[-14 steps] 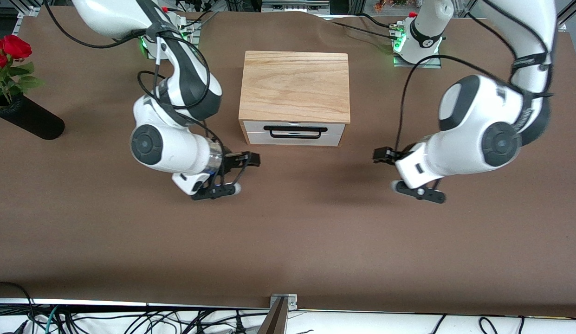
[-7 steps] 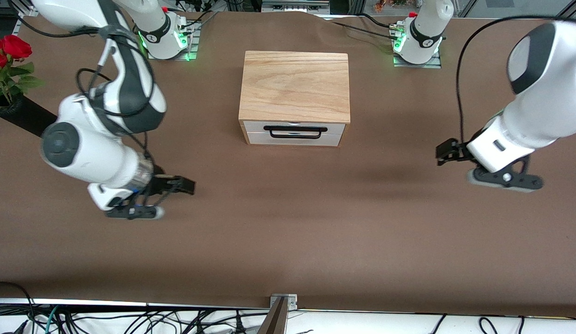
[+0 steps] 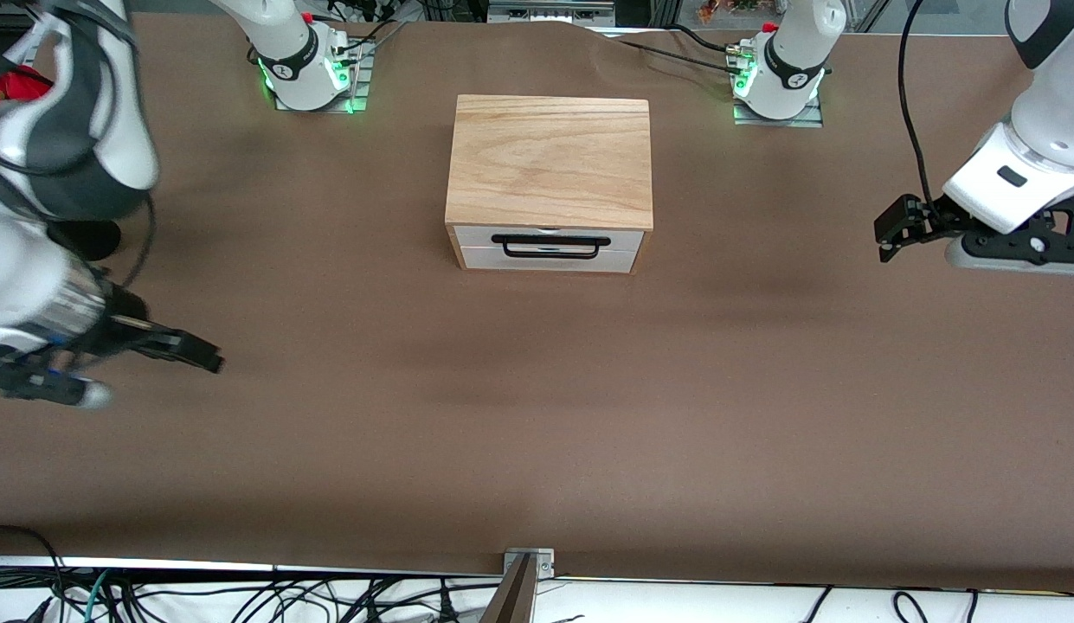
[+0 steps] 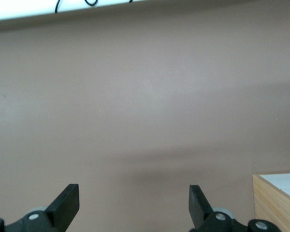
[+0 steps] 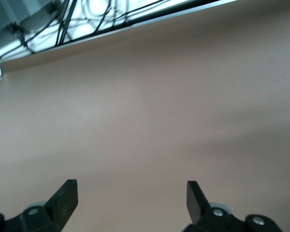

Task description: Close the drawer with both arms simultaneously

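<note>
**Drawer Shut, Both Arms Out at the Ends of the Table**

The drawer (image 3: pixel 549 247) sat pushed into its wooden box (image 3: pixel 549 160) in the middle of the brown table (image 3: pixel 537 415). Its white front looked flat with the box's front edge, and the thin black handle (image 3: pixel 549 246) faced the front camera. No tray stuck out, so the closing job looked done.

The left gripper (image 3: pixel 891 229) hung over the table near the left arm's end, well apart from the box. In the left wrist view its two fingers (image 4: pixel 67 203) were spread wide with nothing between them, and a corner of the box showed at the edge of that view. It pointed down at the table but touched nothing.

The right gripper (image 3: pixel 195 350) hung over the table near the right arm's end, also well apart from the box. Its fingers (image 5: pixel 65 195) were spread wide and empty too (only bare table showed past them).

My guess is that both arms were parked out wide so nothing could bump the drawer. Part of a black vase (image 3: pixel 91 238) peeked out from under the right arm.
</note>
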Motion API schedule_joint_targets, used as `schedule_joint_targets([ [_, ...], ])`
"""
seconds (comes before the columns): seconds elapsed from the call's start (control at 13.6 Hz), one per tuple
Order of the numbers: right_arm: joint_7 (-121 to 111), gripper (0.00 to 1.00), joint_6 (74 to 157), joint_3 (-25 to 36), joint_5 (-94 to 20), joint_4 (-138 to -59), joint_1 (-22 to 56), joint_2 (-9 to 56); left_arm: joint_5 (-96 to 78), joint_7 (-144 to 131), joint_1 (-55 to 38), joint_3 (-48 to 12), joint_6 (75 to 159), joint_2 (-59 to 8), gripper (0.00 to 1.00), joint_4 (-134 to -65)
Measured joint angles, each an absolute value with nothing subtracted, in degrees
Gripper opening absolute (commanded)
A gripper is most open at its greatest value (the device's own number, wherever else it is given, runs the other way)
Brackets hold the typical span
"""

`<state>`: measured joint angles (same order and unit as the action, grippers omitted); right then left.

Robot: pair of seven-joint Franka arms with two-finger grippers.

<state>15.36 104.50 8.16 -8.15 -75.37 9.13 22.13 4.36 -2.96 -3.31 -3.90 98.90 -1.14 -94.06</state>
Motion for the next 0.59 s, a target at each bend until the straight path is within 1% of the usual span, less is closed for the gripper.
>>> schedule_joint_targets([
  [0.15,14.7,1.0,104.4,8.1,-5.7,-78.8,7.1,17.4,2.2,-3.0,-3.3,-3.7,98.9,0.9,1.0,-96.8],
  [0.37,11.1,1.0,104.3,7.5,-1.1,-84.0,6.6,11.6,-0.3,-3.0,-3.3,-3.5,98.5,1.2,1.0,-97.4],
  [0.59,10.3,1.0,104.3,2.0,2.2,-87.2,2.6,8.6,-0.5,-3.0,-3.3,-3.4,98.1,1.2,1.0,-97.4],
])
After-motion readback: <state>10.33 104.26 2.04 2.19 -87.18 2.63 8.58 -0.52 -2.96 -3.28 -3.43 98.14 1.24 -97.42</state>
